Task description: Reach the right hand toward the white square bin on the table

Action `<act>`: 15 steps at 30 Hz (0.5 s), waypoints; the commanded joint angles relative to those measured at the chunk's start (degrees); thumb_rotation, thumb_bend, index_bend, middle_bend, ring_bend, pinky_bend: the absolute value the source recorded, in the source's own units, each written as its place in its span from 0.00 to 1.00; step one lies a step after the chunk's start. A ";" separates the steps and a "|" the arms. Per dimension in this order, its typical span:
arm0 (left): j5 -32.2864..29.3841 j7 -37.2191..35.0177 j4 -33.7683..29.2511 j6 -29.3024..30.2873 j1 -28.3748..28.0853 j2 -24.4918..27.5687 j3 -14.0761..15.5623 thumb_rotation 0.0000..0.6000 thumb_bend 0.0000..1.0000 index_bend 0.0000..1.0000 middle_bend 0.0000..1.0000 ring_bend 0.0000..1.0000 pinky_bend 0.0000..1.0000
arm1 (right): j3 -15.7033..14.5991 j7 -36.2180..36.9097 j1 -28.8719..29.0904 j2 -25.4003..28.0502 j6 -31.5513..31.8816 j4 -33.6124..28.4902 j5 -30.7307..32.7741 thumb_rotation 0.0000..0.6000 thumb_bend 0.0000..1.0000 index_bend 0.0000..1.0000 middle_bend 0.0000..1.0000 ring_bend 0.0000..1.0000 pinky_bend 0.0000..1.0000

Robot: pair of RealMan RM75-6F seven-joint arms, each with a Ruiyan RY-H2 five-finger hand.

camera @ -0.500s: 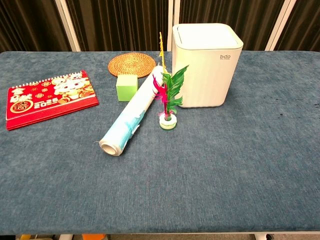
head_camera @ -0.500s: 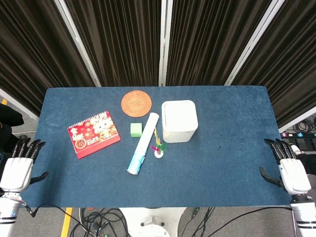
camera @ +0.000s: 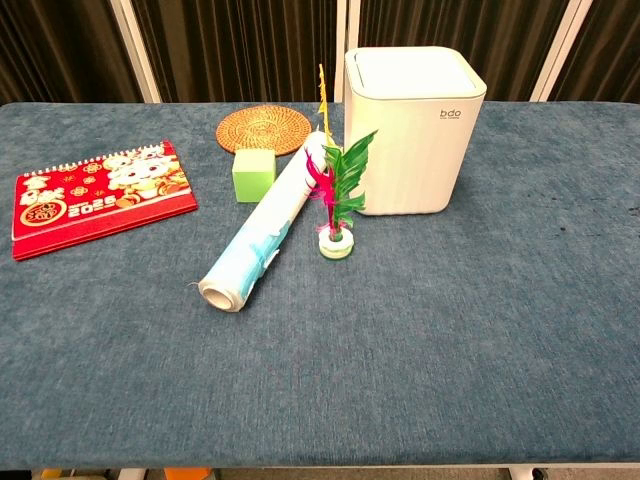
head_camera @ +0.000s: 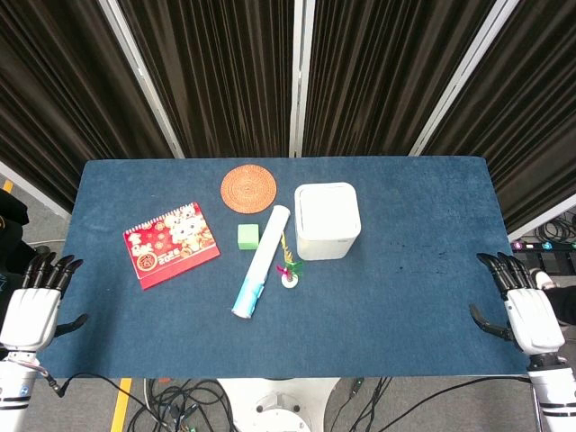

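Beyond the table's [head_camera: 432, 297] right edge, near its front corner: right hand [head_camera: 526, 310], empty, fingers spread and pointing away from the robot, well apart from the white square bin [head_camera: 327, 220]. Bin upright toward the back middle of the blue cloth, lid closed. Just left of it, a rolled paper tube [head_camera: 261, 261], a feathered shuttlecock [head_camera: 289, 273], a green cube [head_camera: 248, 236], a woven coaster [head_camera: 247, 188] and a red calendar [head_camera: 171, 244]. Off the left edge: left hand [head_camera: 34, 306], likewise empty, fingers apart.
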 commanded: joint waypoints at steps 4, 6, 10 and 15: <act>0.37 -0.25 -0.11 0.31 -0.04 0.33 -0.07 1.00 0.00 0.15 0.11 0.02 0.02 | 1.44 0.16 4.27 1.78 -3.33 -1.45 -2.57 1.00 0.26 0.08 0.10 0.00 0.00; 0.42 -0.35 -0.12 0.38 -0.07 0.36 -0.13 1.00 0.00 0.15 0.11 0.02 0.02 | 2.51 -0.36 6.86 2.36 -5.90 -2.36 -2.99 1.00 0.26 0.08 0.10 0.00 0.00; 0.56 -0.59 0.26 0.29 -0.20 0.11 -0.13 1.00 0.00 0.15 0.11 0.02 0.02 | 5.59 -0.77 15.24 2.51 -15.99 -3.55 -1.87 1.00 0.24 0.08 0.12 0.00 0.00; -0.03 -1.00 0.83 0.08 -0.05 -0.13 -0.11 1.00 0.00 0.15 0.11 0.02 0.02 | 9.51 -2.77 24.55 -0.73 -25.93 -2.64 1.34 1.00 0.21 0.19 0.16 0.00 0.00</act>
